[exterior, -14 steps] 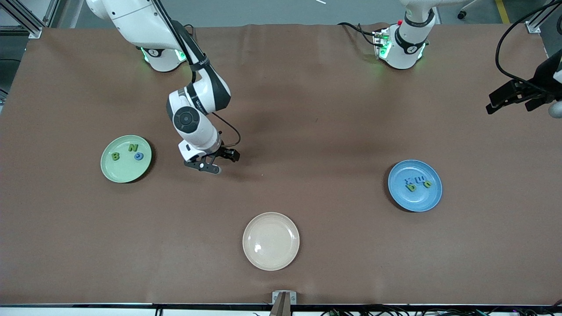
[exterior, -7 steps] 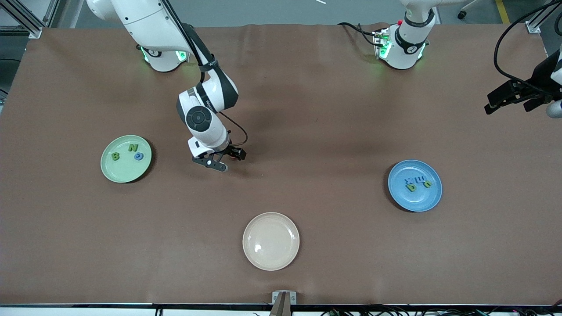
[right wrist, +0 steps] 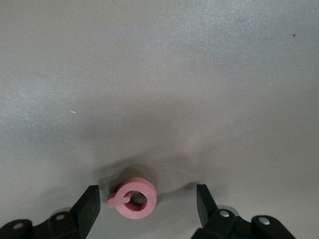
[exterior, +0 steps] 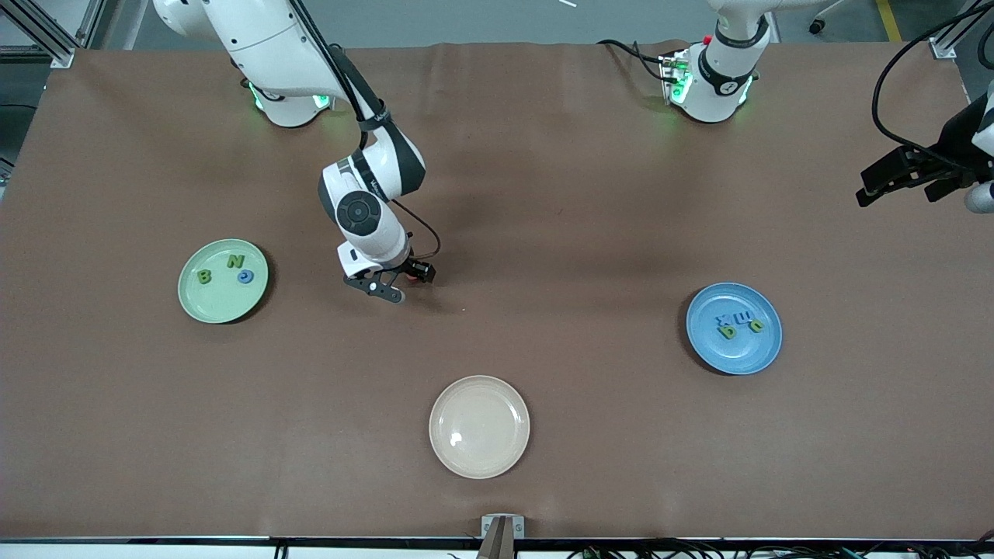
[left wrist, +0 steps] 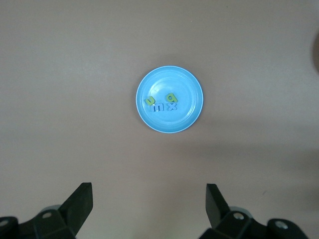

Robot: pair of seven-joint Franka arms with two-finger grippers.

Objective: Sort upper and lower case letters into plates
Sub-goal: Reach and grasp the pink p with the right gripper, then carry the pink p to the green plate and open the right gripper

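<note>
A pink-red letter Q (right wrist: 133,197) lies flat on the brown table between the spread fingers of my right gripper (right wrist: 148,200), which is open and not touching it. In the front view that gripper (exterior: 386,284) is low over the table, between the two plates, and hides the Q. The mint green plate (exterior: 221,303) holds a green B (exterior: 204,276), a green N (exterior: 235,262) and a blue D (exterior: 245,276). The blue plate (exterior: 738,357) holds several small green and blue letters (exterior: 738,322). My left gripper (exterior: 905,178) waits open and empty, high at the left arm's end; its wrist view shows the blue plate (left wrist: 172,84).
A cream-beige round plate (exterior: 479,426) sits empty near the table's front edge, nearer the front camera than the right gripper. Both arm bases stand along the table's back edge.
My right gripper has moved away from the green plate toward the left arm's end of the table and now straddles the Q. The left arm has barely moved.
</note>
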